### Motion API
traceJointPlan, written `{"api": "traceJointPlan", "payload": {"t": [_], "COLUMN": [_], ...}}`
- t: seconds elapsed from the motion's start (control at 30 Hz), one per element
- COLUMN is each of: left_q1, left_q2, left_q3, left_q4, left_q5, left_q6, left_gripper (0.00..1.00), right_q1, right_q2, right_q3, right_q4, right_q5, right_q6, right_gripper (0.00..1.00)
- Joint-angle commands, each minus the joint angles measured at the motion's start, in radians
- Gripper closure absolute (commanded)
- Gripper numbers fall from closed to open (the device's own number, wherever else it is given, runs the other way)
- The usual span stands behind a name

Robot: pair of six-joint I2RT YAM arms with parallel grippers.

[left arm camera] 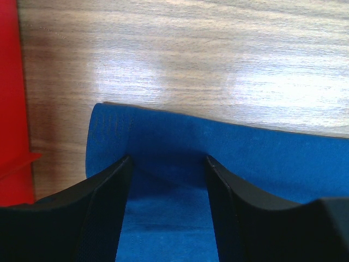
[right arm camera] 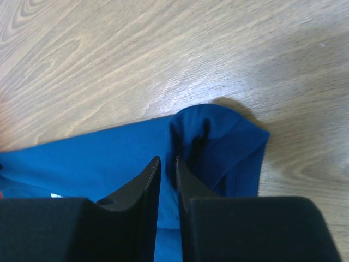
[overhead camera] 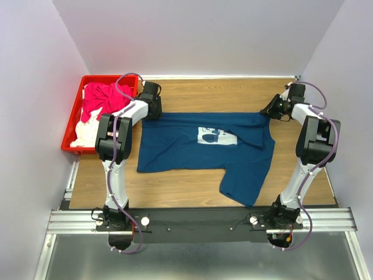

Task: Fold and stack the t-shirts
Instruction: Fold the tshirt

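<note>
Two grippers sit at the far corners of the dark navy blue soft cloth t-shirt (overhead camera: 192, 154), which lies spread print-up on the pale wooden table (overhead camera: 192, 96) between the arms, with one flap folded over on its right side and a lobe trailing toward the near edge. We read the left gripper (left arm camera: 168, 159) as spread apart, its black fingers straddling the shirt's far-left edge with cloth under and between them, nothing clamped. We read the right gripper (right arm camera: 167, 159) as nearly closed on a small bunched fold at the far-right corner, so pinching the navy shirt. The magenta-pink crumpled t-shirt (overhead camera: 102, 100) and white crumpled t-shirt (overhead camera: 87, 133) sit in the red plastic crate (overhead camera: 72, 119) at far left, not yet folded. We judge the cloth light, limp and not fragile: it will sag and drag on the wood and wrinkle if only one corner lifts. The best hold looks like both far corners at the hem or seam, where doubled fabric gives the pads more to bite. The left side needs to close on its edge before any lift. Risk: a thin single layer may slip out of the pinch, and the folded flap may carry into the fold.
</note>
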Motion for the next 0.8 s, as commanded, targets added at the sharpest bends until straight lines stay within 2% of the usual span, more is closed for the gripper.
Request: {"api": "traceJointPlan", "payload": {"t": [0.0, 0.13, 0.17, 0.2, 0.27, 0.53, 0.77], "left_q1": [0.006, 0.006, 0.006, 0.006, 0.006, 0.011, 0.011], "left_q2": [0.023, 0.021, 0.021, 0.020, 0.020, 0.023, 0.021], "left_q3": [-0.019, -0.019, -0.019, -0.021, -0.021, -0.022, -0.024], "left_q4": [-0.059, -0.060, -0.060, -0.060, -0.060, -0.063, -0.065], "left_q5": [-0.039, -0.041, -0.041, -0.043, -0.043, -0.047, -0.049], "left_q6": [0.013, 0.015, 0.015, 0.015, 0.015, 0.016, 0.016], "left_gripper": [0.36, 0.36, 0.36, 0.36, 0.36, 0.36, 0.36], "right_q1": [-0.007, -0.005, -0.005, -0.005, -0.005, -0.010, -0.013], "right_q2": [0.035, 0.039, 0.038, 0.035, 0.019, -0.105, -0.148], "right_q3": [0.017, 0.014, 0.013, 0.008, -0.006, -0.101, -0.197], "right_q4": [0.002, 0.002, 0.002, 0.000, 0.000, 0.002, 0.020], "right_q5": [-0.047, -0.044, -0.041, -0.026, 0.008, 0.268, 0.338], "right_q6": [-0.015, -0.014, -0.012, -0.014, -0.009, 0.043, 0.093], "right_gripper": [0.76, 0.80, 0.83, 0.92, 0.99, 0.99, 0.99]}}
